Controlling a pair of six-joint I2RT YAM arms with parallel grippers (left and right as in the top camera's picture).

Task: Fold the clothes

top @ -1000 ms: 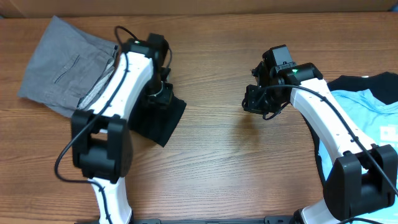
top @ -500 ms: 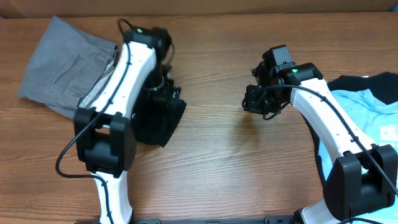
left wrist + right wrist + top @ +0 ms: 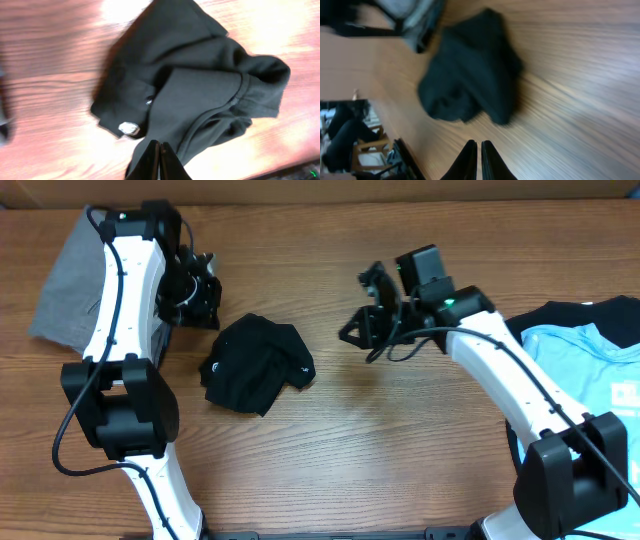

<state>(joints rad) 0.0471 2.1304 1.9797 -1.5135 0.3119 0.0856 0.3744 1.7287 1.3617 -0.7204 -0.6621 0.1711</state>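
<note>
- Table [image 3: 400, 470]: wood grain.
- Black shirt [image 3: 255, 365]: crumpled heap lying loose on the table, left of centre. Small white logo showing. Neither arm touches it.
- Light blue tee [image 3: 580, 370]: spread flat at the right edge.
- Right gripper [image 3: 479, 159]: fingers together, empty, over bare wood right of the shirt.
- Left gripper [image 3: 160, 160]: fingers together, empty, just beyond the shirt.
- Grey trousers [image 3: 65, 290]: far left corner, partly under the left arm.

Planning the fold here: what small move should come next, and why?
Probably open the left gripper and lower it onto the black garment: it lies crumpled on the table, held by neither gripper, and needs spreading flat first.
</note>
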